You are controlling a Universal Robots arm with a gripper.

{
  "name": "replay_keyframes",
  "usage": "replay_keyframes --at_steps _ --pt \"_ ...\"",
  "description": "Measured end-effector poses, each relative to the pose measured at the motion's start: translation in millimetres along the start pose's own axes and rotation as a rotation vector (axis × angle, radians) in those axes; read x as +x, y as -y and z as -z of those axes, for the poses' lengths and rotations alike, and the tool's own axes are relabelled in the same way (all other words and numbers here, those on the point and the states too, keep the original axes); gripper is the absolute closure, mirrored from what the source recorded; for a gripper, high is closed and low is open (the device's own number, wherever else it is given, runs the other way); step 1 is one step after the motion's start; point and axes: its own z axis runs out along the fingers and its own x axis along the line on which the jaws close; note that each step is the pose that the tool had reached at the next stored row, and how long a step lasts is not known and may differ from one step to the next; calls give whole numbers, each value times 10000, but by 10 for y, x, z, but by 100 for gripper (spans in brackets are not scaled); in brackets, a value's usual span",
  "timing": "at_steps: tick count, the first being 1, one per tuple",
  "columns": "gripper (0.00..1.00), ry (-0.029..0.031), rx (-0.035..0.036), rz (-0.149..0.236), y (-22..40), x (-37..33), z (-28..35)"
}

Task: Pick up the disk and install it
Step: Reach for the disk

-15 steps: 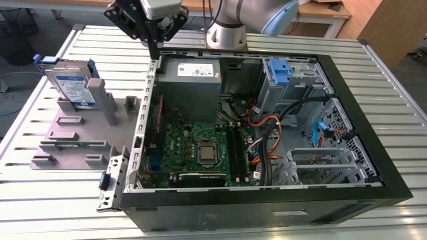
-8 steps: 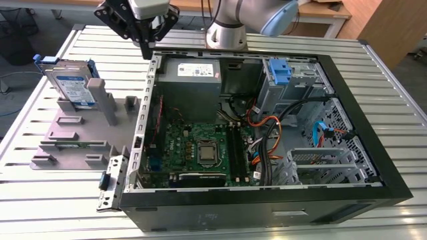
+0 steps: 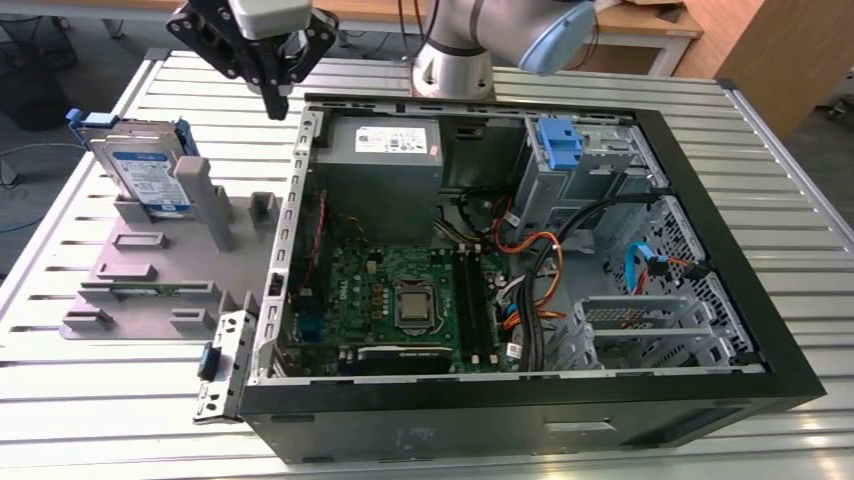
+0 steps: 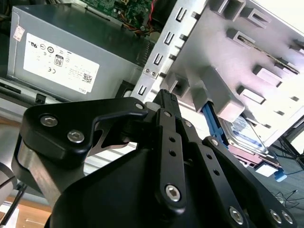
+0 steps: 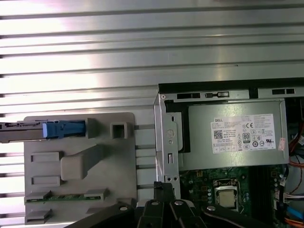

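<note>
Tool closed tight, empty | disk propped in grey fixture, lower edge hidden | well apart

The robot's silver-grey tubular metal arm carries a pale blue rounded plastic joint cap in the exterior view, with a light grey wrist block to the exterior view's left of it. The jaws are matt black, built of flat angular link bars. In the second wrist view, silver hex-socket screws pin those bars. A row of small round holes runs down one bar, and a brushed metal collar rings the base.
</note>
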Motion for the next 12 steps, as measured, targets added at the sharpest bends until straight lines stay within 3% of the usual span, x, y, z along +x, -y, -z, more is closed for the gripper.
replay_keyframes --at_steps 12 --pt "89 0 0 1 18 241 -13"
